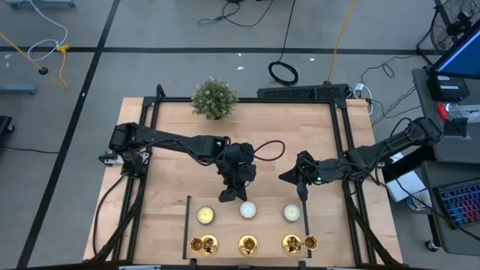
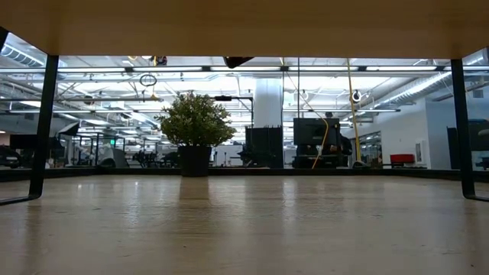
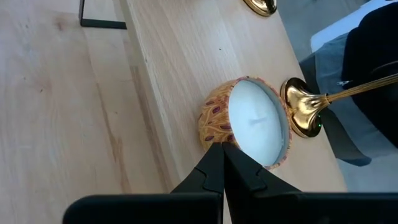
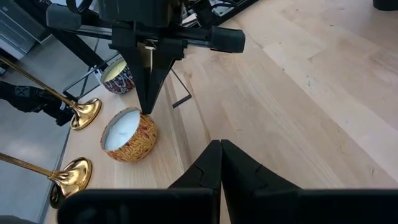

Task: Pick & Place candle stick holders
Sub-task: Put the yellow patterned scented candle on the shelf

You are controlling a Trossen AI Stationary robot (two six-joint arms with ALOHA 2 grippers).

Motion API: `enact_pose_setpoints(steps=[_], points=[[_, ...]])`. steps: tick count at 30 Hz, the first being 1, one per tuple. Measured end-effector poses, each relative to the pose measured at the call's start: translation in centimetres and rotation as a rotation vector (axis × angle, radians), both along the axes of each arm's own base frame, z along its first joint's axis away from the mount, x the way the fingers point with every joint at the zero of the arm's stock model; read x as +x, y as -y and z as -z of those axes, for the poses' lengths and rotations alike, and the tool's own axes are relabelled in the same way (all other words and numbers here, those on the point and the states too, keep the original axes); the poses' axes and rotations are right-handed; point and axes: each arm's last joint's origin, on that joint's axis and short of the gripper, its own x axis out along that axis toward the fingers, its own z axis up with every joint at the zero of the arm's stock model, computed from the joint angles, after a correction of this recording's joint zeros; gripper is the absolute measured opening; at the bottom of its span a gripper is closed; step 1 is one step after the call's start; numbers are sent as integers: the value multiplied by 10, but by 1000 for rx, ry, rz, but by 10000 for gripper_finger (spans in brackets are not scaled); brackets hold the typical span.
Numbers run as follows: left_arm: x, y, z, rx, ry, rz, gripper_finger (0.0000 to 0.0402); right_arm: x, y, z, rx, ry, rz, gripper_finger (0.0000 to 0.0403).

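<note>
Three brass candle stick holders (image 1: 248, 244) lay in a row at the counter's (image 1: 172, 172) near edge, in front of three candles (image 1: 248, 210). Left pincer (image 1: 226, 196), closed and empty, hovered just above the middle candle; right pincer (image 1: 301, 196), closed and empty, hung nearby.

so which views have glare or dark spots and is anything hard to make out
Low view: bright ceiling lights backlight the plant, leaving it dark, and a beam blocks the picture's top. Left wrist view: the gold candle stick holder shows bright highlights; the white candle looks washed out beyond the shut left tool. High view: evenly lit, but the candle stick holders are small glinting blobs at the table's near edge.
</note>
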Motion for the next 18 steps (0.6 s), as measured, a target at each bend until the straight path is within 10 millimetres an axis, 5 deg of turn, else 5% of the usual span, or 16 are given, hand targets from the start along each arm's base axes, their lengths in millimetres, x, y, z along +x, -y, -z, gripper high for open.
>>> enact_pose_setpoints(steps=[18], points=[[1, -2, -1, 23, 34, 6, 0, 0, 0, 0, -2, 0, -2, 0]])
